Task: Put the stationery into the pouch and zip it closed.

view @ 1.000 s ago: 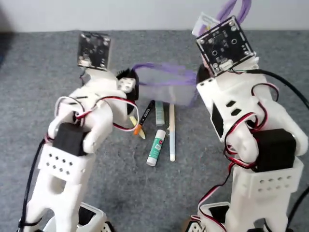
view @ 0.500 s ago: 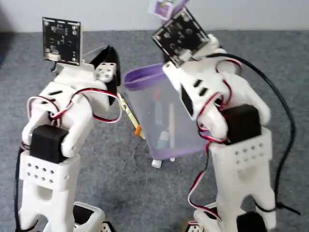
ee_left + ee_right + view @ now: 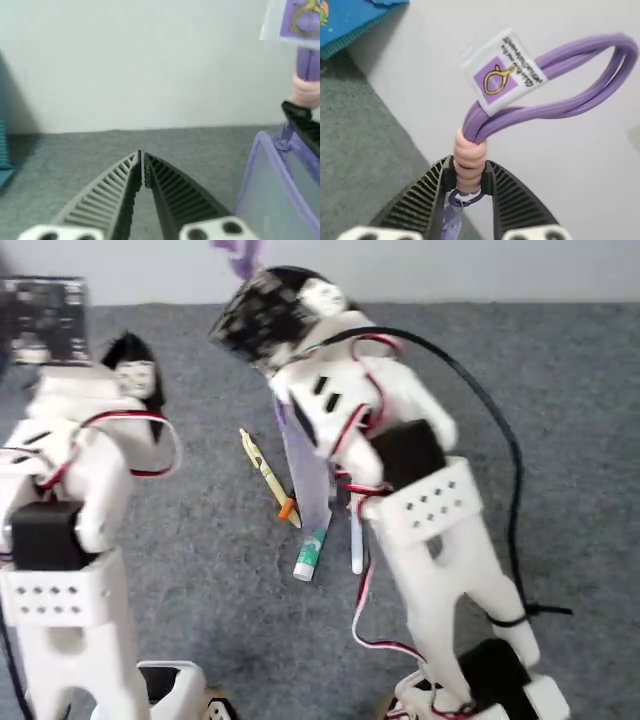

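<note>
My right gripper (image 3: 469, 167) clamps the pouch (image 3: 272, 195) by its zip cord (image 3: 485, 120), so it hangs; left gripper (image 3: 141, 157) closed, empty. Glue stick (image 3: 308, 555) and crayon (image 3: 265, 472) lie unpacked on the carpet (image 3: 550, 390).

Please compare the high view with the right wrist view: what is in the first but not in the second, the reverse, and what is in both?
High view: the yellow pencil, glue stick and white pen lying beside the pouch's clear hanging body. Right wrist view: a white tag and a pink bead, the bead clamped in the right gripper. Both: the pouch's purple cord loop and the grey carpet.
</note>
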`<state>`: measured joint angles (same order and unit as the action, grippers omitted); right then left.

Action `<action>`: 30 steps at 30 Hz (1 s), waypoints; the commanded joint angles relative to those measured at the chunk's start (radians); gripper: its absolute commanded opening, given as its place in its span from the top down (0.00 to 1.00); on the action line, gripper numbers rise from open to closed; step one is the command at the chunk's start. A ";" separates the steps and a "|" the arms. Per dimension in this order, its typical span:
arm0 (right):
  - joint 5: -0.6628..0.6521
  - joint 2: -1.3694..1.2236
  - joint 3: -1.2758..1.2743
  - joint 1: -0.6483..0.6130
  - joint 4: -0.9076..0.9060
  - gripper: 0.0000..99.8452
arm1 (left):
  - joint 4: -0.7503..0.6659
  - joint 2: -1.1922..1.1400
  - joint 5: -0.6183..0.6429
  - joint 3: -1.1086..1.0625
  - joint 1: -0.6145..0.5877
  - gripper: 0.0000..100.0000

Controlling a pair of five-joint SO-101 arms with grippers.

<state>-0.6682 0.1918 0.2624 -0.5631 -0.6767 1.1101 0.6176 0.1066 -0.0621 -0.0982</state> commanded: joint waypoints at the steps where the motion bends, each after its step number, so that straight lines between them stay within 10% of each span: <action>1: -0.084 -0.024 0.049 -0.045 0.145 0.99 | 0.005 0.031 -0.009 0.085 -0.074 0.99; 16: -0.256 -0.243 0.052 -0.177 0.547 0.99 | 0.146 0.023 -0.009 0.119 -0.138 0.99; 30: -0.253 -0.331 0.052 -0.054 0.407 0.99 | 0.192 0.020 -0.009 0.031 -0.127 0.99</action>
<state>-0.9183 -0.1949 0.2624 -0.6429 -0.1933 1.3034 0.6191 0.1051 -0.0100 -0.2317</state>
